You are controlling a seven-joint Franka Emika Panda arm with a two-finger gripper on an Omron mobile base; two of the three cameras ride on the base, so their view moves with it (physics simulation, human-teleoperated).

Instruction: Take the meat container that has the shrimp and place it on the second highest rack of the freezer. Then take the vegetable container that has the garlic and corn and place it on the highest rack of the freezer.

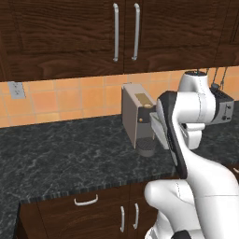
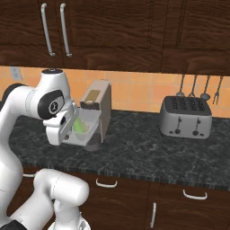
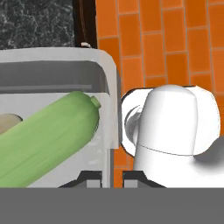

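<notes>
My gripper (image 3: 112,177) is shut on the side wall of the vegetable container (image 3: 57,83), a clear plastic tub. Inside lies a green-husked corn cob (image 3: 48,144), and a pale piece, probably the garlic (image 3: 6,123), shows at the left edge. In the right base view my gripper (image 2: 67,126) holds the vegetable container (image 2: 85,123) in the air in front of the counter, tilted, with green showing through it. In the left base view a corner of the vegetable container (image 1: 158,130) shows behind the forearm. The freezer, its racks and the meat container are out of view.
A tan and grey coffee machine (image 2: 101,105) stands on the dark stone counter (image 2: 143,148) just behind the tub. A chrome toaster (image 2: 186,117) sits to the right under hanging utensils (image 2: 197,87). Dark wood cabinets (image 1: 126,32) hang above, with drawers below the counter.
</notes>
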